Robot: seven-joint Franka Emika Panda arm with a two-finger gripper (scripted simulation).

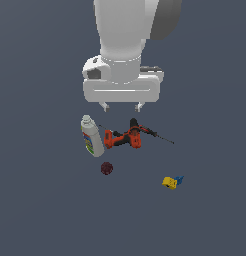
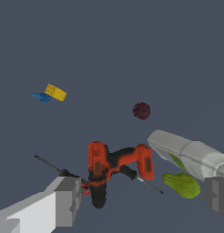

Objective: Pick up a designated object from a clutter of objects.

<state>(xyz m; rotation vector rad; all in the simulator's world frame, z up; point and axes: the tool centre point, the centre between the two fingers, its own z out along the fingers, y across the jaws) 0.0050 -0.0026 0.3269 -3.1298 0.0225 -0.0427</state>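
Note:
The designated object [image 1: 147, 131] is a slim tool with a black-and-red handle. It lies against the orange-red drill [image 1: 123, 138], and its thin dark shaft points to the exterior view's right. In the wrist view the designated object [image 2: 63, 173] shows its shaft and black handle, while one finger [image 2: 63, 200] hides part of the handle. My gripper [image 1: 122, 106] hangs open and empty above the clutter, apart from everything. In the wrist view the gripper [image 2: 143, 198] straddles the drill [image 2: 116, 166].
A white labelled bottle [image 1: 91, 136] lies on the exterior view's left of the drill. An olive-green lump [image 2: 182, 184] and a second slim dark tool [image 2: 136, 177] lie beside the bottle. A dark-red ball [image 1: 107, 168] and a yellow-and-blue piece [image 1: 172, 182] sit apart.

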